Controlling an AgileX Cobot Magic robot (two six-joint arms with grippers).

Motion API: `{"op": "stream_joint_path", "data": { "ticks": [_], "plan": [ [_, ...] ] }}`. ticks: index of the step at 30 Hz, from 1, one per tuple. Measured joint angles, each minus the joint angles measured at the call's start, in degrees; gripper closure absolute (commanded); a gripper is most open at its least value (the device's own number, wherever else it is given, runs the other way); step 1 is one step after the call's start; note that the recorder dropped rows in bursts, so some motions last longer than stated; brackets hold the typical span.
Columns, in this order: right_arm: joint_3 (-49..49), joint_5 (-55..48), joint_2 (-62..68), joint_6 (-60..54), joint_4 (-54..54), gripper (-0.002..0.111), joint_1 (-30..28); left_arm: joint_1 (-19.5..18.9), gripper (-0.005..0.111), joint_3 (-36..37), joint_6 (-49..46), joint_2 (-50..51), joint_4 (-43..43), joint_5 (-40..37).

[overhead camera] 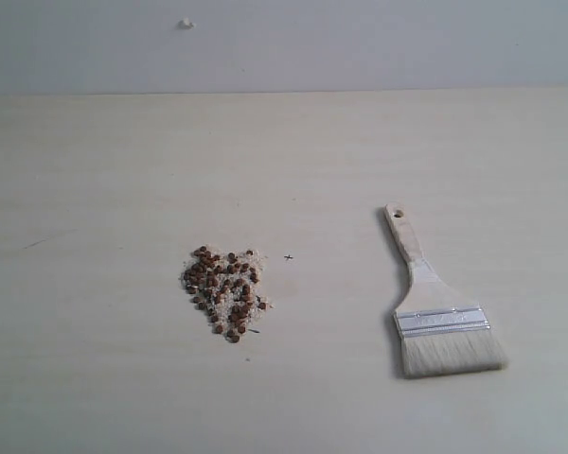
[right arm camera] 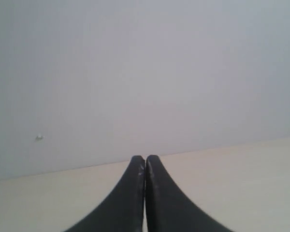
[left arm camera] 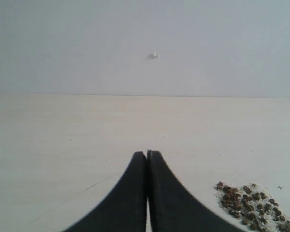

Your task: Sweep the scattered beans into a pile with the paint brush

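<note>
Reddish-brown beans [overhead camera: 223, 289] lie close together with pale crumbs on the light table, left of centre in the exterior view. The paint brush [overhead camera: 434, 307] lies flat to their right, wooden handle pointing away, whitish bristles toward the front edge. Neither arm shows in the exterior view. In the left wrist view my left gripper [left arm camera: 147, 153] is shut with nothing in it, and the beans [left arm camera: 253, 205] sit off to one side of it. My right gripper [right arm camera: 145, 158] is shut and empty, facing the wall; neither beans nor brush appear in its view.
A pale wall [overhead camera: 360, 43] rises behind the table's far edge, with a small white blob [overhead camera: 186, 24] stuck on it. A tiny dark mark [overhead camera: 289, 256] lies on the table just right of the beans.
</note>
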State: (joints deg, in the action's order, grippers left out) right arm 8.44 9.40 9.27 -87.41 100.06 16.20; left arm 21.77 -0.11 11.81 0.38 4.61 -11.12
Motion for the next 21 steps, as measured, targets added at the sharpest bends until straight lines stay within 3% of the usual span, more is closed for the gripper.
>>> {"op": "stream_joint_path", "data": {
  "ticks": [11, 21],
  "plan": [
    [-1.69, 2.89, -8.97, -3.69, 0.00, 0.108, 0.00, 0.00, 0.107, 0.00, 0.00, 0.00, 0.00, 0.00],
    [-2.81, -5.40, -8.97, -1.31, -3.40, 0.108, 0.00, 0.00, 0.107, 0.00, 0.00, 0.00, 0.00, 0.00]
  ]
}}
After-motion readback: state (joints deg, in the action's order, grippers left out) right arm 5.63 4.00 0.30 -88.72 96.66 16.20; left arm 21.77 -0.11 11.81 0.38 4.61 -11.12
